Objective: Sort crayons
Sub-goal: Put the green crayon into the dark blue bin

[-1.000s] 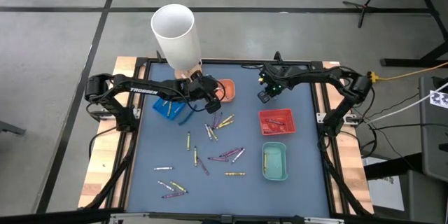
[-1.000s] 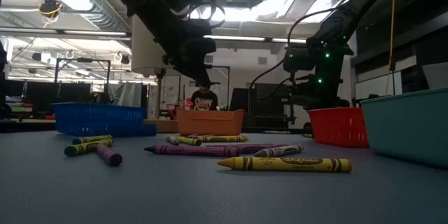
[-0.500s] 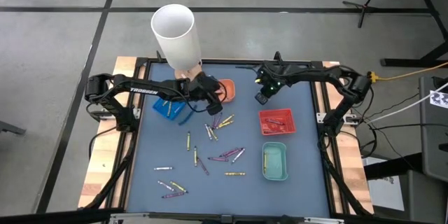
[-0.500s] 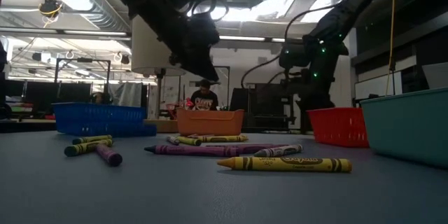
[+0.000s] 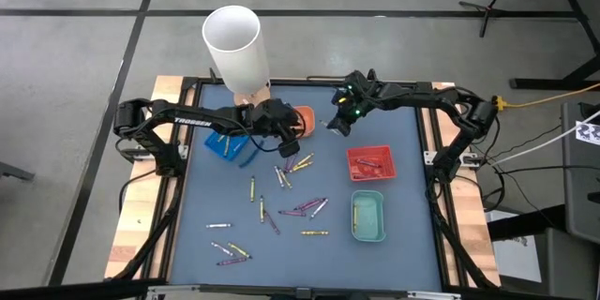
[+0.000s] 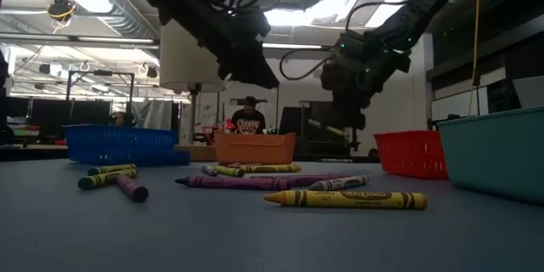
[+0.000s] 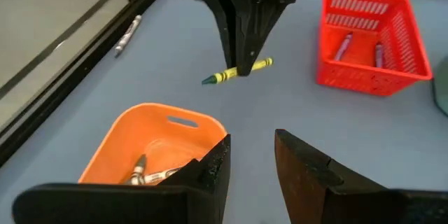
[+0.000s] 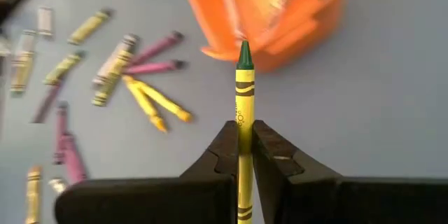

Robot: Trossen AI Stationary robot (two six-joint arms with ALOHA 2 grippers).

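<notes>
The yellow-wrapped crayon with a green tip [image 8: 243, 105] is clamped between the fingers of the right gripper [image 5: 335, 127], above the blue counter [image 5: 412, 187] at about 12 o'clock, between the small orange plastic tray [image 5: 302, 115] and the red mesh tray [image 5: 371, 163]. The other loose crayons [image 5: 302, 208], yellow, purple and pale, lie scattered on the counter from the middle towards 7 o'clock. The left gripper [image 7: 252, 161] hangs just over the orange tray, at about 11 o'clock, with its fingers apart and nothing between them. The teal tray [image 5: 367, 217] sits at 4 o'clock, the blue tray [image 5: 225, 144] at 10 o'clock.
</notes>
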